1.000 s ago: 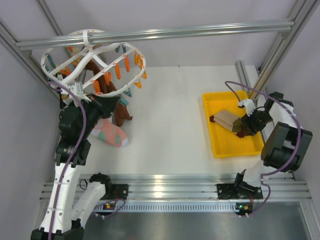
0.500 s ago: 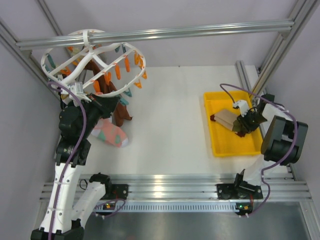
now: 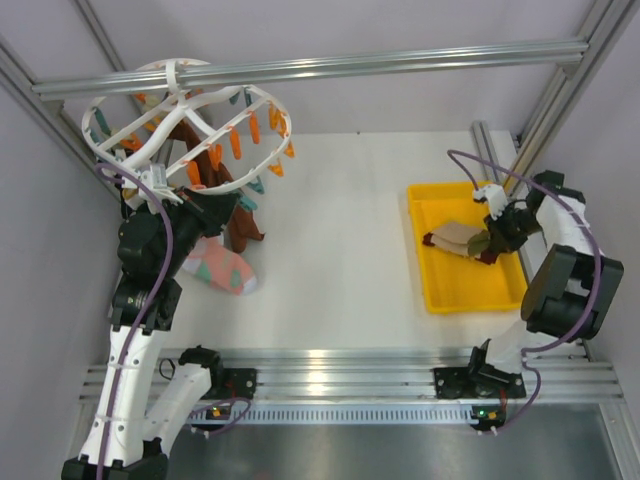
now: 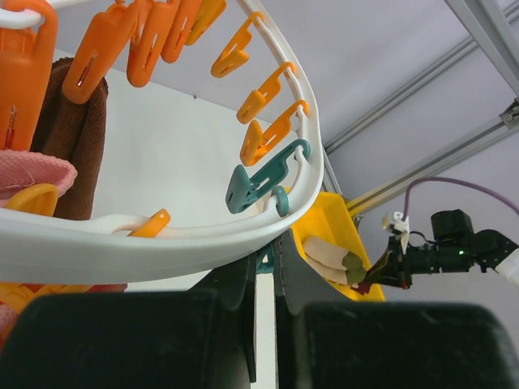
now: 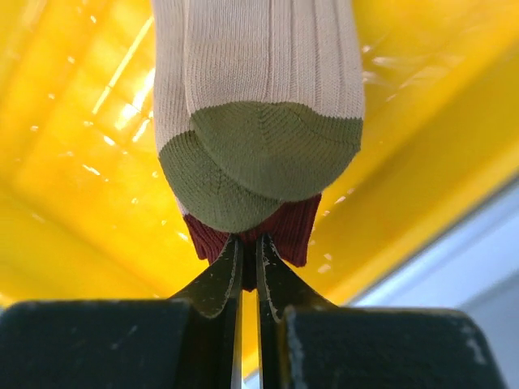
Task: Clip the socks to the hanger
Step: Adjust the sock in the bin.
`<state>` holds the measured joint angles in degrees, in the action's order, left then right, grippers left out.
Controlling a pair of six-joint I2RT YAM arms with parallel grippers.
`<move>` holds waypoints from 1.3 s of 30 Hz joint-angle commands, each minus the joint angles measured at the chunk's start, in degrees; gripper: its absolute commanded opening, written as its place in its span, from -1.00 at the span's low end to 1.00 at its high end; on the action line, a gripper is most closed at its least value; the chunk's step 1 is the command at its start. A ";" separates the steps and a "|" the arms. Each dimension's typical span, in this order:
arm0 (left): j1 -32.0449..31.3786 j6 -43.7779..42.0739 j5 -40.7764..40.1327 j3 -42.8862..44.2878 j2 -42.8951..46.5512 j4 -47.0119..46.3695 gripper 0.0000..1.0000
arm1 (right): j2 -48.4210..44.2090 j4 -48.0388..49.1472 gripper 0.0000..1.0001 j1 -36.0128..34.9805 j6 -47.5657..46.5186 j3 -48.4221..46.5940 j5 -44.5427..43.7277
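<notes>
1. Pinching the edge of a maroon sock point(image 5: 292, 231), the right claw point(image 5: 250, 253) is clenched inside the yellow tray point(image 3: 462, 288). A beige sock with an olive toe point(image 5: 268, 81) lies over it, hiding most of the maroon one.
2. The left claw point(image 4: 261, 271) is clenched beneath the hanger point(image 4: 162, 245). The hanger's rim crosses the fingertips, so whether they grip anything cannot be told.
3. Orange clips point(image 4: 263, 138) and a teal clip point(image 4: 255, 182) dangle from the rim, and a brown sock point(image 4: 77, 146) hangs among them.
4. A pink patched sock point(image 3: 222, 268) hangs from the hanger beside the left arm.
</notes>
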<state>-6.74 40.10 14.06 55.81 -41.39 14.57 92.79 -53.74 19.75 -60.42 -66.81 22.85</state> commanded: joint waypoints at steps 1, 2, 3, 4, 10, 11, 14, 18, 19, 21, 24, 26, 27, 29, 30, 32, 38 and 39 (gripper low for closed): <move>1.56 -2.22 -8.53 -0.35 -2.12 -5.25 -1.00 | -3.85 -11.62 -1.00 0.73 -0.66 -9.73 5.44; 1.56 -2.30 -8.53 -0.35 -2.12 -5.16 -1.00 | -3.94 -13.40 -1.00 0.90 -1.27 -11.40 7.28; 1.56 -2.22 -8.44 -0.35 -2.12 -5.25 -1.00 | -4.02 -15.15 -1.00 0.91 -1.54 -14.38 8.25; 1.56 -2.30 -8.35 -0.35 -2.12 -5.16 -1.00 | -4.29 -16.82 -1.00 0.91 -1.89 -15.88 9.39; 1.56 -2.13 -8.18 -0.62 -2.03 -5.16 -1.00 | -4.20 -22.28 -1.00 0.99 -2.33 -23.63 8.97; 1.56 -2.13 -8.18 -0.62 -1.94 -5.16 -1.00 | -3.94 -23.51 -1.00 0.99 -3.98 -24.68 8.18; 1.56 -2.22 -8.35 -0.53 -1.94 -5.16 -1.00 | -3.67 -28.61 -1.00 1.08 -6.02 -28.99 7.74; 1.56 -2.39 -8.27 -0.61 -1.68 -4.99 -1.00 | -4.11 -29.77 -1.00 0.82 -5.68 -31.63 8.53; 1.56 -2.22 -8.26 -0.70 -1.94 -4.99 -1.00 | -3.85 -28.28 -1.00 -0.75 -4.80 -31.20 8.09; 1.56 -2.22 -8.09 -1.14 -1.94 -5.25 -1.00 | -3.41 -25.99 -1.00 -3.65 -1.38 -28.23 4.68; 1.56 -2.22 -8.00 -1.06 -2.21 -5.34 -1.00 | -2.88 -17.05 -1.00 -11.29 4.25 -21.73 -1.74; 1.56 -2.48 -8.26 -0.79 -2.29 -5.34 -1.00 | -1.13 -10.38 -1.00 -15.87 7.67 -18.82 -4.29; 1.56 -2.57 -8.26 -0.79 -2.30 -5.34 -1.00 | -0.34 -8.34 -1.00 -17.01 9.08 -18.63 -5.00; 1.56 -2.92 -8.35 -0.44 -2.38 -5.08 -1.00 | 3.78 -5.69 -1.00 -19.30 11.63 -20.28 -6.06; 1.56 -3.01 -8.44 -0.44 -2.30 -4.99 -1.00 | 5.36 -5.50 -1.00 -19.31 12.17 -21.34 -5.89; 1.56 -3.27 -8.70 -0.27 -2.30 -4.64 -1.00 | 9.41 -6.21 -1.00 -22.38 13.14 -23.28 -5.01; 1.56 -4.15 -9.14 0.44 -2.12 -3.67 -1.00 | 11.45 -17.97 -1.00 -25.28 7.01 -22.78 -2.37; 1.56 -4.15 -9.32 0.26 -2.21 -3.41 -1.00 | 10.57 -19.11 -1.00 -25.20 5.94 -21.54 -2.81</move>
<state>-6.74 38.74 14.09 55.59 -41.36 14.31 106.39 -66.52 -4.62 -51.22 -89.06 18.94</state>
